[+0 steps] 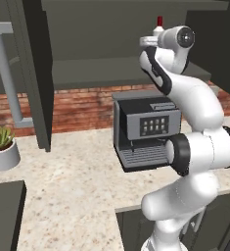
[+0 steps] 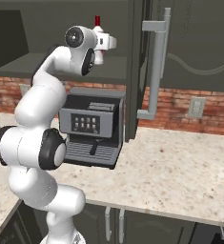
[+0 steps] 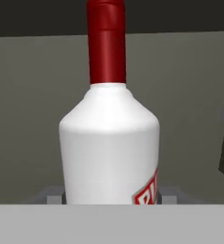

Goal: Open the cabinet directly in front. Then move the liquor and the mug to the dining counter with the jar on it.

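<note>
Label: a red-edged label sits low on the liquor, cut off and unreadable. In the left base view, a potted plant stands at the counter's left, then the open cabinet door, then the coffee machine. The liquor, white with a red cap, stands on the cabinet shelf. The gripper reaches it; its grip cannot be determined.

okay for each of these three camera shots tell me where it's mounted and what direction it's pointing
Left base view: behind the arm's left, facing the open cabinet and coffee machine; arm rises lower right.
Right base view: behind its right, same scene; arm lower left.
Hand view: on the hand, looking along the jaws at the liquor, close up.
Shared: all three show the liquor's red cap.
</note>
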